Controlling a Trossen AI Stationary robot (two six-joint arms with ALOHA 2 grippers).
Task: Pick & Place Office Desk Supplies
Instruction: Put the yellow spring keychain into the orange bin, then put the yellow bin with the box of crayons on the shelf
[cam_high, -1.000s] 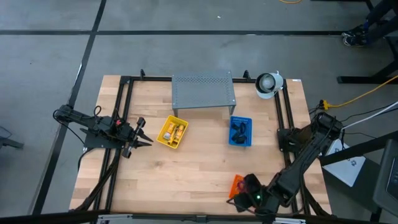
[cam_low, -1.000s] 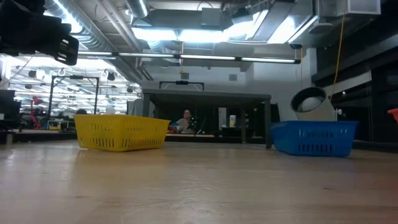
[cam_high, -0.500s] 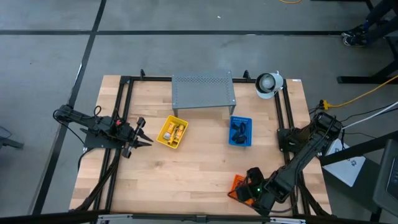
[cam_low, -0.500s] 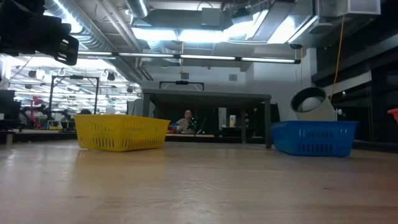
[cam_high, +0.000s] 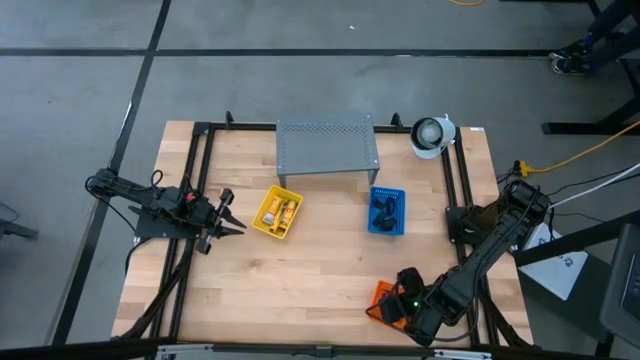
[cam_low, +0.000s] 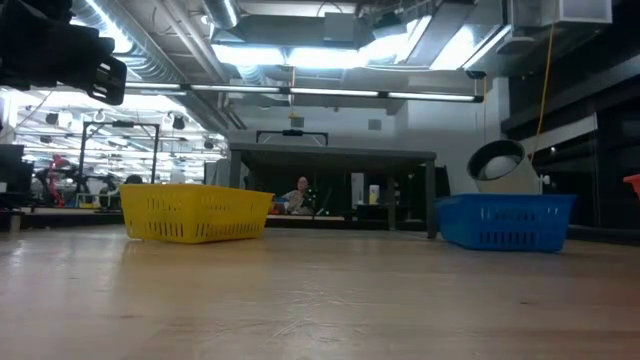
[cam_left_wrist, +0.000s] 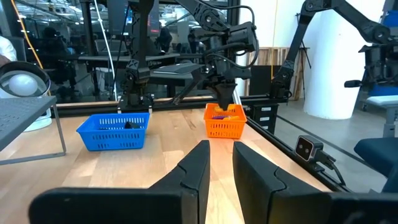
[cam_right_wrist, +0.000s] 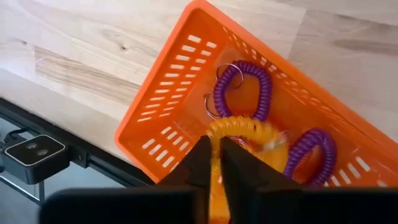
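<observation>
An orange tray sits at the table's near right, close to the edge. Inside it lie two purple coiled loops and an orange-yellow coiled loop. My right gripper reaches down into the tray, shut on the orange-yellow loop; it also shows over the tray in the left wrist view. At the table's left edge my left gripper waits level, slightly open with nothing between its fingers. My right gripper pinches a stretch of the orange-yellow loop's coil between its two fingers. It comes at the loop from above, slanting steeply down. The rest of the coil spreads out low inside the tray beyond the fingertips; whether it lies on the tray floor I cannot tell.
A yellow tray with yellow-and-white packets stands at the table's middle left, a blue tray with dark clips at the middle right. A grey perforated stand and a round white thing sit at the far edge. A black frame rail borders the table.
My right gripper has sunk toward the orange tray and tipped more steeply down, then has kept still for the last half second. The trays stay where they were.
</observation>
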